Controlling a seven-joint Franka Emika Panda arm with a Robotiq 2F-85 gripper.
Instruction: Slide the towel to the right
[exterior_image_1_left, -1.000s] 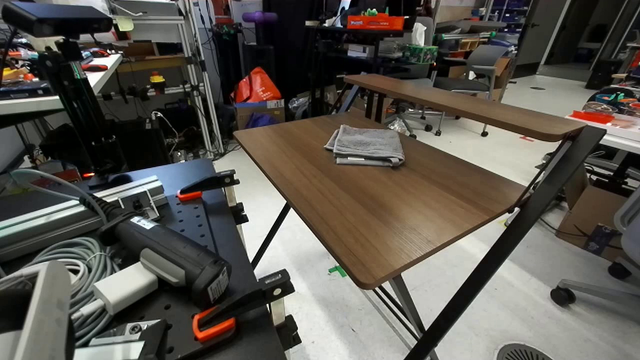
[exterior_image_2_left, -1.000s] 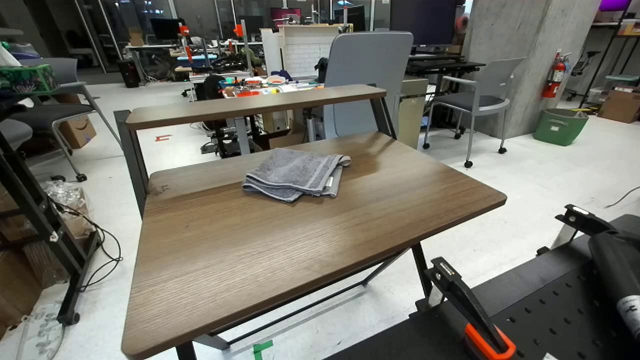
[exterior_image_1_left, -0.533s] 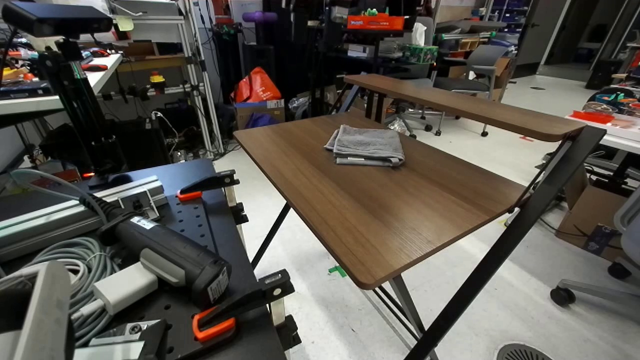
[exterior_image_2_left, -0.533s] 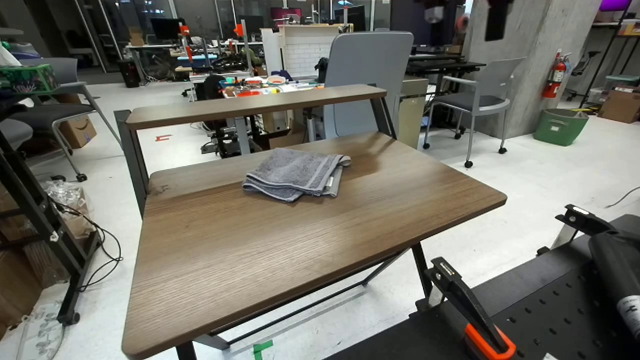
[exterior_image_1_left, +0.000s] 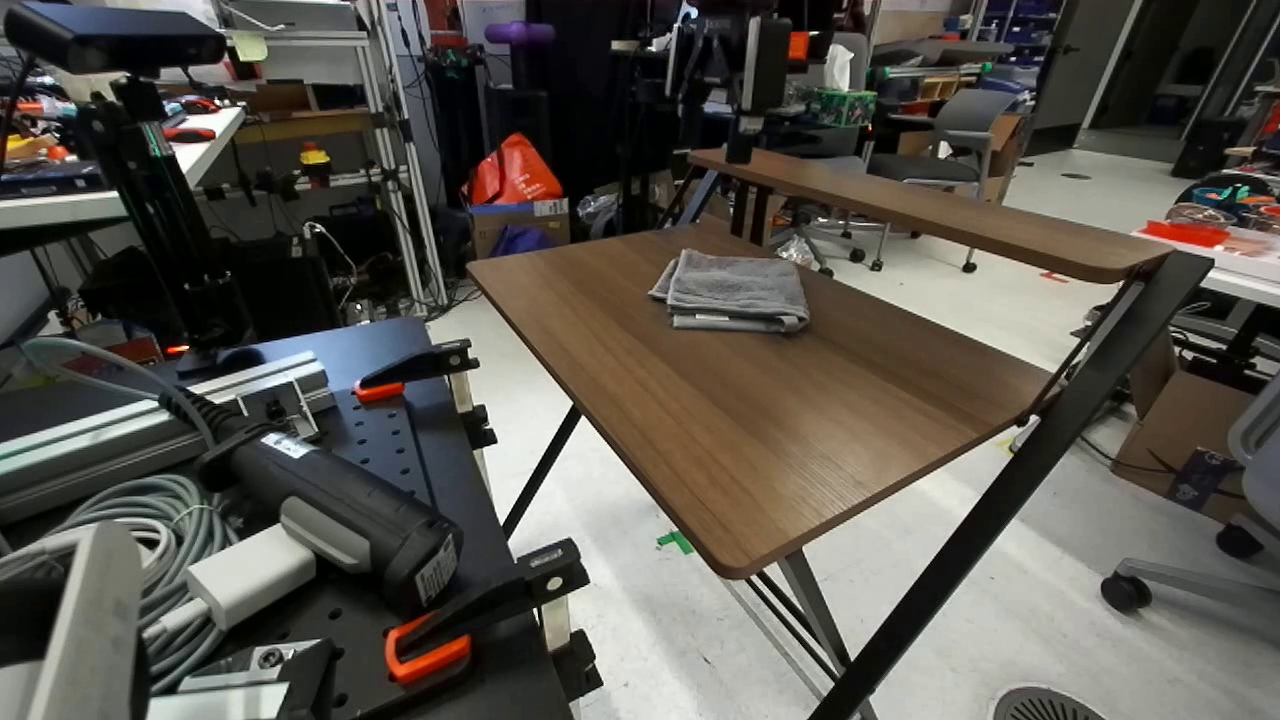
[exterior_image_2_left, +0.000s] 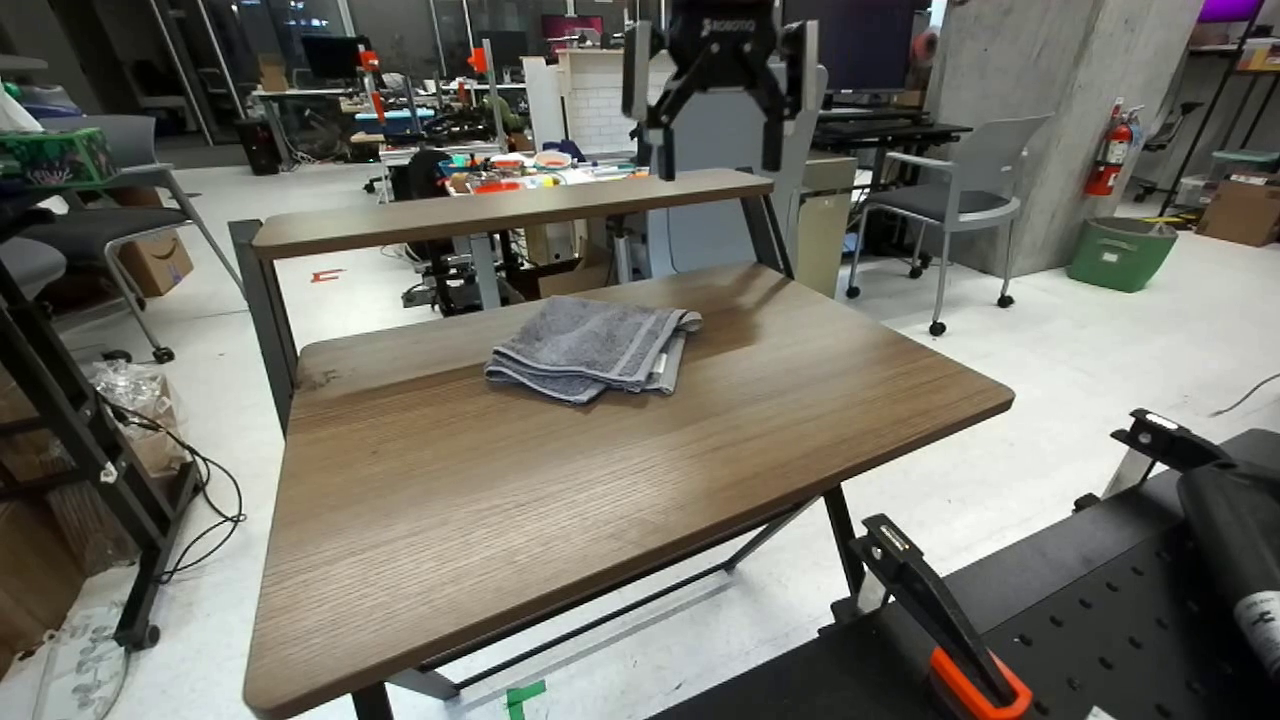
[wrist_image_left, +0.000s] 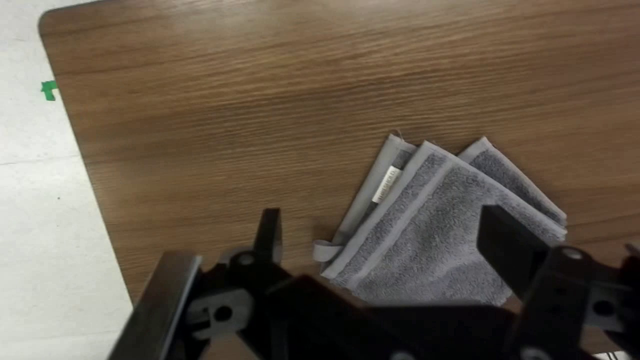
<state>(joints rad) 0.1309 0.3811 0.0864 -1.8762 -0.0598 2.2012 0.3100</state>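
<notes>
The towel is a grey folded cloth lying flat on the brown tabletop, in an exterior view (exterior_image_1_left: 735, 285) and in an exterior view (exterior_image_2_left: 595, 345). In the wrist view the towel (wrist_image_left: 425, 235) shows lighter stripes, a white label and a small loop at its left corner; the gripper's body hides its lower edge. My gripper (exterior_image_2_left: 719, 165) is open and empty, pointing down, well above the table. In the wrist view the gripper (wrist_image_left: 382, 220) has its fingers wide apart; the right finger overlaps the towel and the left one is beyond its left corner.
The brown table (exterior_image_2_left: 480, 520) has a raised shelf (exterior_image_2_left: 500, 208) along one long side, with dark legs at its ends. A black workbench (exterior_image_1_left: 400, 480) with orange-handled clamps, a cable coil and a black tool stands beside the table.
My gripper has come down into view in both exterior views, open. It was out of view or only partly seen at the top edge before. The towel has not moved.
</notes>
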